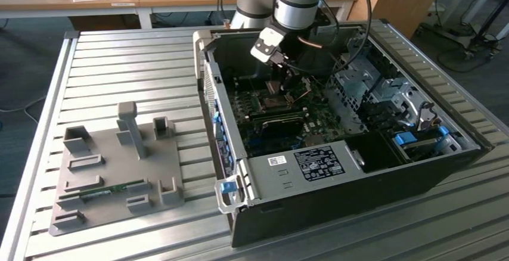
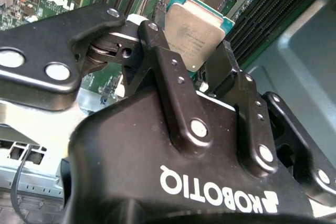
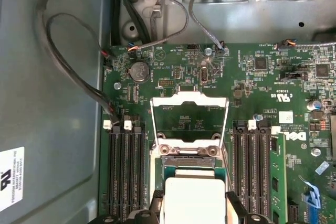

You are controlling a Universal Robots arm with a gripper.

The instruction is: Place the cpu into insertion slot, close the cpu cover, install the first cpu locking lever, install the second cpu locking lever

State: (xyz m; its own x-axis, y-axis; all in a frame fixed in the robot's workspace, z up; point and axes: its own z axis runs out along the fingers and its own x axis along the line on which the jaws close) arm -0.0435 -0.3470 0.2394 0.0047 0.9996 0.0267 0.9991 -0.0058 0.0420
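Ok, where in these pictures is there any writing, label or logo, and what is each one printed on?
White brand lettering, upside down, on the gripper body: left unquoted.
White brand logo on the green motherboard: left unquoted.
Faint engraving on the cpu in the gripper's grip: too small to read.
White sticker on the grey case wall: too small.
Black label and white label on the grey cover: too small.
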